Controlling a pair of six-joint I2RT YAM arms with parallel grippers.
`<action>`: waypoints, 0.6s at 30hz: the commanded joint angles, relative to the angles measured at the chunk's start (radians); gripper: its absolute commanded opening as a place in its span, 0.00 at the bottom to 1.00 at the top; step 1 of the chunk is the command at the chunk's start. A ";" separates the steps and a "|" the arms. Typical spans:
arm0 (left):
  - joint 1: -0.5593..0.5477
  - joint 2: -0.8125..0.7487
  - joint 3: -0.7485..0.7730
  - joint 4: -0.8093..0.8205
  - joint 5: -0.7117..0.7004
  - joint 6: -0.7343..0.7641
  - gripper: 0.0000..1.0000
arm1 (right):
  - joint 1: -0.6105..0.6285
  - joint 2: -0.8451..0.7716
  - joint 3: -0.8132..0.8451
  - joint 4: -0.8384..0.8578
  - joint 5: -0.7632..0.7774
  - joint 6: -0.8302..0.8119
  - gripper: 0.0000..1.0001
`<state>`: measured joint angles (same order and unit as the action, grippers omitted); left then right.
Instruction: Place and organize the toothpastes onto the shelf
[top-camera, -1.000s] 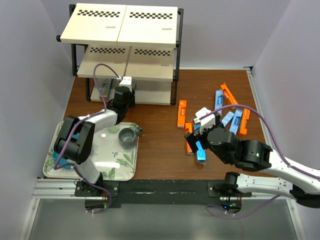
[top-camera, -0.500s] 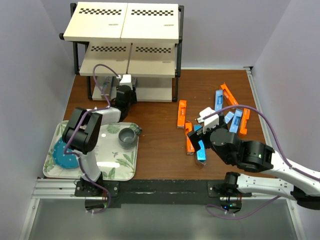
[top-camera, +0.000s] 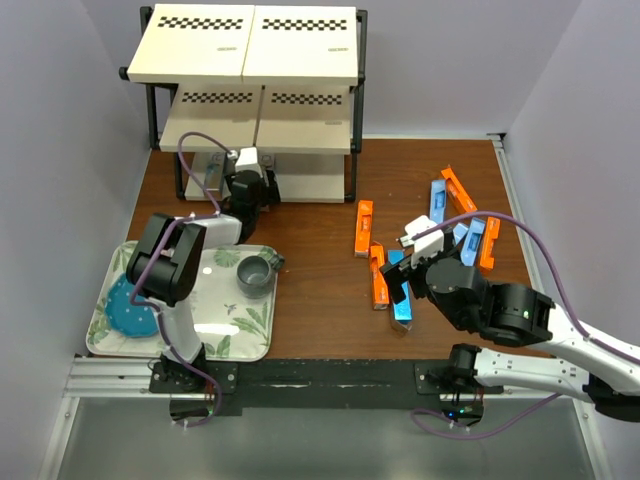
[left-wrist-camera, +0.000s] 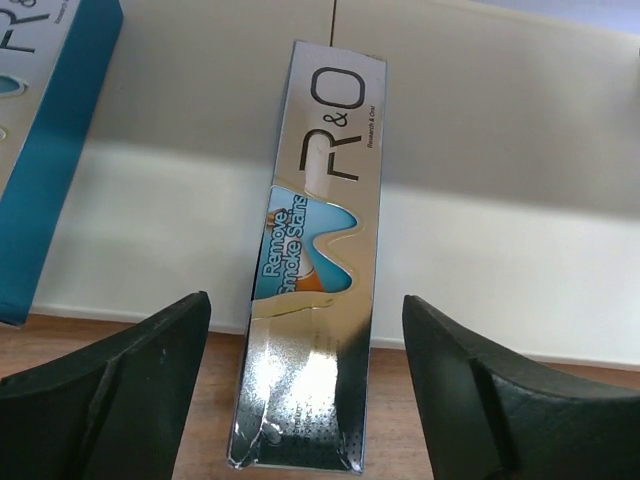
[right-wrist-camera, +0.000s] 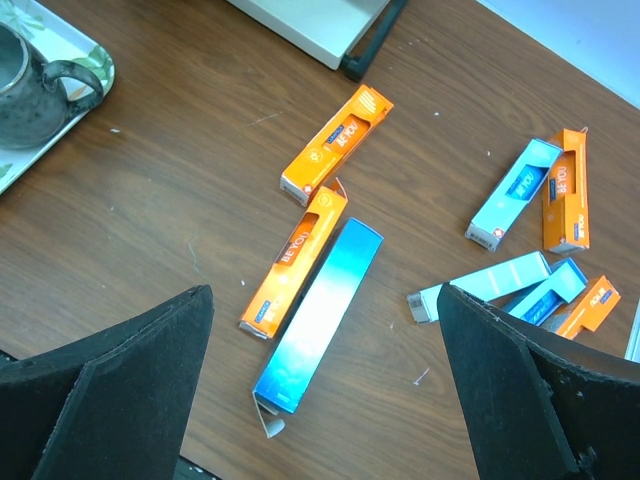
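Observation:
A shiny metallic toothpaste box lies on the bottom board of the shelf, its near end sticking out over the table. My left gripper is open, one finger on each side of that box, touching neither side. A teal box lies to its left on the same board. My right gripper hangs open above a blue toothpaste box beside an orange one. Another orange box and a cluster of orange and light blue boxes lie on the table.
A leaf-patterned tray at the near left holds a grey mug and a round blue plate. Grey walls close in the table on both sides. The shelf's black post stands near the orange boxes.
My left gripper has opened and let go of the metallic box on the bottom board. The left elbow has folded up, uncovering the blue plate. The right arm has drifted slightly right.

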<state>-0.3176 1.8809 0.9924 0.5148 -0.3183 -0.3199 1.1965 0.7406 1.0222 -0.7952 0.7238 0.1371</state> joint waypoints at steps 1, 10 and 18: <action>0.014 -0.087 -0.018 0.039 -0.022 -0.083 0.87 | -0.002 -0.012 -0.004 0.005 0.029 0.018 0.99; 0.014 -0.269 -0.054 -0.277 -0.084 -0.508 0.95 | -0.002 -0.038 -0.013 -0.010 0.032 0.041 0.99; 0.014 -0.263 -0.017 -0.657 -0.074 -0.873 0.91 | -0.002 -0.066 -0.030 -0.016 0.037 0.053 0.99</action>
<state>-0.3134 1.6142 0.9379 0.0769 -0.3714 -0.9588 1.1965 0.6910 1.0031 -0.8154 0.7242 0.1650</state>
